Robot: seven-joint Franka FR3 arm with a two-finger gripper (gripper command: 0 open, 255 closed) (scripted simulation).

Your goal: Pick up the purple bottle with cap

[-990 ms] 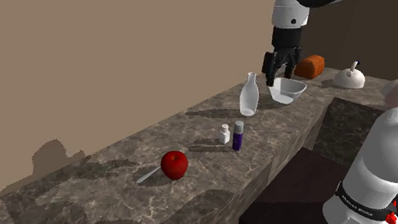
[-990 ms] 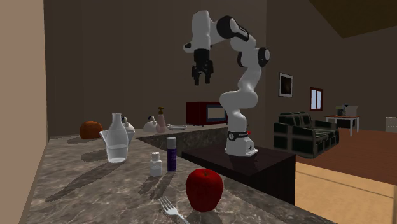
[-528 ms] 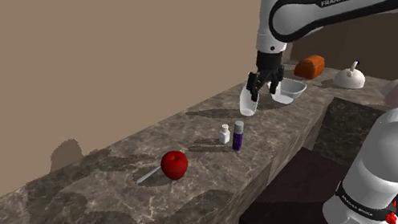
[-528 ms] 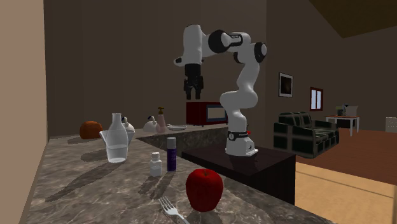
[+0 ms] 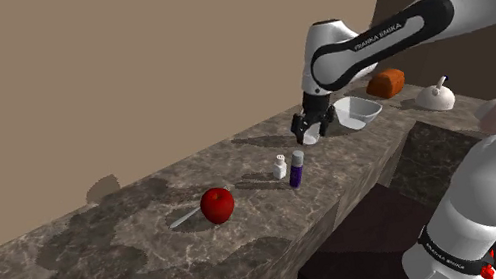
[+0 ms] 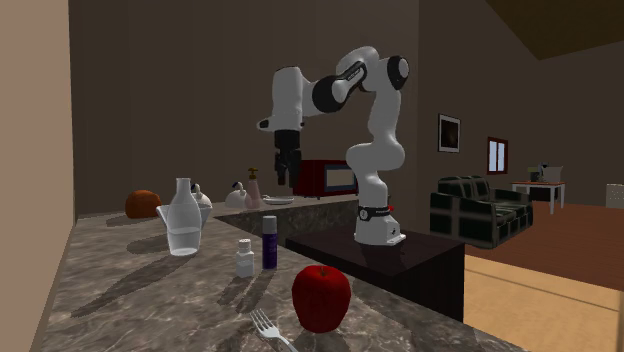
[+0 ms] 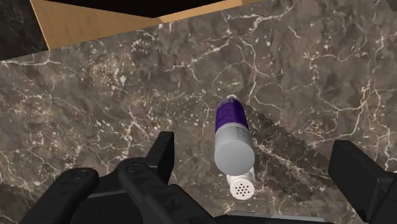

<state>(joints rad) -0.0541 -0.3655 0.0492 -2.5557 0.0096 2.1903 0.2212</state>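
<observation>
The purple bottle [image 5: 296,170] with a grey cap stands upright on the dark marble counter [image 5: 122,258], near its front edge. In the second exterior view the bottle [image 6: 269,243] sits just right of a small white shaker. My gripper [image 5: 313,131] hangs above the counter, a little up and right of the bottle in the shoulder view. It points down in the second exterior view [image 6: 283,180], well above and behind the bottle. In the wrist view the gripper [image 7: 256,153] is open, and the bottle [image 7: 230,127] stands far below between the fingers, untouched.
A white shaker [image 5: 280,167] stands right beside the bottle. A red apple [image 5: 217,205] and a fork [image 6: 268,327] lie further along. A glass carafe [image 6: 183,218], a white bowl [image 5: 360,113] and an orange object [image 5: 389,82] sit behind the gripper. The counter's edge drops off close by.
The arm has swung toward the shoulder view's left and lowered, carrying the gripper from above the bowl to over the bottle. Nothing on the counter moved.
</observation>
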